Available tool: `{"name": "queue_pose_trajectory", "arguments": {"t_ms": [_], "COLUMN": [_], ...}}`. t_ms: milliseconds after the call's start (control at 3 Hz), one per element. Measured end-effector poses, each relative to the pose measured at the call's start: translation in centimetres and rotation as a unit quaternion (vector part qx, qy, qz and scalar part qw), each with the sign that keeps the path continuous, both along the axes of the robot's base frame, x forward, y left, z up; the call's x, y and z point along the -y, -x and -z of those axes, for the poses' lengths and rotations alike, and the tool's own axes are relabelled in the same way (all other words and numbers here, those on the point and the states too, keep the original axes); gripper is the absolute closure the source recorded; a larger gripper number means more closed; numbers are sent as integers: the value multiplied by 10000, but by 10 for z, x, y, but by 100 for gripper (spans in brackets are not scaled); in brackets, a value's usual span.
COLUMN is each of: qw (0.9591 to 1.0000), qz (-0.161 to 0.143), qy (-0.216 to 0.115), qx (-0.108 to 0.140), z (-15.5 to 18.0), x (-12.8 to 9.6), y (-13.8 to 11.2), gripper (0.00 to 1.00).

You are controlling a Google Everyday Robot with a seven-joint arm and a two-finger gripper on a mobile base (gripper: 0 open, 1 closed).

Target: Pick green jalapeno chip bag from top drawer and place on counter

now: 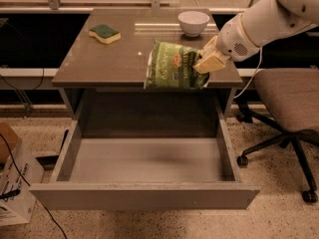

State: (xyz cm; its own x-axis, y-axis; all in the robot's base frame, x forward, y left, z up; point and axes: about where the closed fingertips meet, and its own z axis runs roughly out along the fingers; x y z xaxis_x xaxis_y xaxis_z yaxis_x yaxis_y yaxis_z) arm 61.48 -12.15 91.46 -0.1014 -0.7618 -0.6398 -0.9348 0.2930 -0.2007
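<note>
The green jalapeno chip bag (172,65) is held at its right end by my gripper (208,62). It hangs tilted over the front right part of the counter (109,59), its lower edge at the counter's front edge. The gripper's tan fingers (211,59) are closed on the bag. The white arm comes in from the upper right. The top drawer (144,163) is pulled fully open below the counter, and its grey inside holds nothing.
A green-and-yellow sponge (104,33) lies at the counter's back left. A white bowl (194,22) stands at the back right, behind the gripper. An office chair (289,103) stands to the right of the cabinet. A cardboard box (12,183) sits on the floor at left.
</note>
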Motion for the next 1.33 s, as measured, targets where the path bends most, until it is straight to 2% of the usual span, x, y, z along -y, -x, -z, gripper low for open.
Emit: {"name": "queue_pose_trajectory", "arguments": {"t_ms": [667,1000,1333], "qw": [9971,9959,9956], "qz": [400,532,710], "qy": [-370,-436,-508], "qx": [529,596,330], "z": [-4,2,31], "x": [-27,-36,-37], "y": [-98,-147,-182], "gripper": [100,83,60]}}
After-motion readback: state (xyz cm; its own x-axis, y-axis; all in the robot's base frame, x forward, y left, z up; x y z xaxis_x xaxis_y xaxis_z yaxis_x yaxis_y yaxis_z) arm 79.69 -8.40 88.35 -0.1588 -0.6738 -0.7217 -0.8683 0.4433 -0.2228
